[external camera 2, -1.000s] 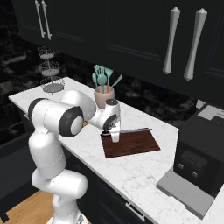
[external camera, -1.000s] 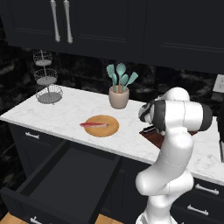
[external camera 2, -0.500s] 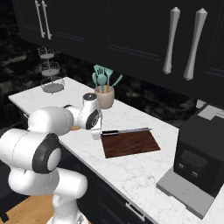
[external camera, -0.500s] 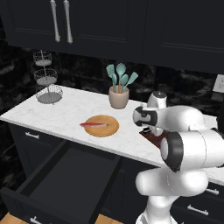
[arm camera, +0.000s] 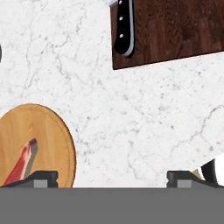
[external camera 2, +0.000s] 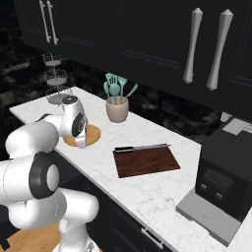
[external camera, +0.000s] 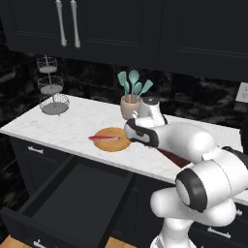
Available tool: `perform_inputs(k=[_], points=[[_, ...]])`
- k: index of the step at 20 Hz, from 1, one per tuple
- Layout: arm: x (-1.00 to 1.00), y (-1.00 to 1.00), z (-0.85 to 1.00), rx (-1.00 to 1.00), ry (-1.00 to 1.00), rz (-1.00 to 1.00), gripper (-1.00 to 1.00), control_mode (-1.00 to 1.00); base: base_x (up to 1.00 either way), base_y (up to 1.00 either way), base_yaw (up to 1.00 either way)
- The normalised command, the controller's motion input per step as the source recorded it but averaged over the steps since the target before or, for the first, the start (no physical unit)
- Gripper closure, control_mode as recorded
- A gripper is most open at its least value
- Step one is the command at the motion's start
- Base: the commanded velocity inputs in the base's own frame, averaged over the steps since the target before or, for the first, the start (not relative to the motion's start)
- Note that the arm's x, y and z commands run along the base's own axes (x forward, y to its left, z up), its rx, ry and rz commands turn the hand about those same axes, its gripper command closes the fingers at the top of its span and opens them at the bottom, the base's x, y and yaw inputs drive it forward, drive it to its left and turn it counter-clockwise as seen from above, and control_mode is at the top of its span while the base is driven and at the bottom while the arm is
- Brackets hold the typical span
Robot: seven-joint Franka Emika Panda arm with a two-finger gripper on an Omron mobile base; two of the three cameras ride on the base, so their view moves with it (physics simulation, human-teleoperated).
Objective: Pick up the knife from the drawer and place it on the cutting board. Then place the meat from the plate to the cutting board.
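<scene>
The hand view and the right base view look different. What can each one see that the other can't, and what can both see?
Only the hand view shows the red meat lying on the plate. Only the right base view shows the pot of teal spatulas, the wire rack, the coffee machine and the cabinet handles. Both show the knife on the cutting board, the plate and the white marble counter.

a kitchen, dark cabinets (external camera 2: pixel 147 34), marble counter (external camera: pixel 68 128), utensil crock (external camera 2: pixel 117 108), coffee machine (external camera 2: pixel 224 182)

Knife (external camera 2: pixel 141 147) flat on cutting board (external camera 2: pixel 146 162) edge — meat (external camera: pixel 103 138) on plate (external camera: pixel 112 142).
</scene>
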Motion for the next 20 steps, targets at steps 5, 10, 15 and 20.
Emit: perform_inputs(k=[5,10,15,20], points=[[0.37,0.83,-0.17,0.07,0.05,0.00,-1.00,-1.00,0.00,0.00,0.00],[0.34,0.53,-0.28,0.10,0.09,-0.04,-1.00,-1.00,0.00,0.00,0.00],[0.45,0.09,-0.14,0.04,0.04,-0.16,-1.00,-1.00,0.00,0.00,0.00],[0.36,0.07,-0.11,0.00,0.01,-0.14,-1.00,-1.00,0.00,0.00,0.00]])
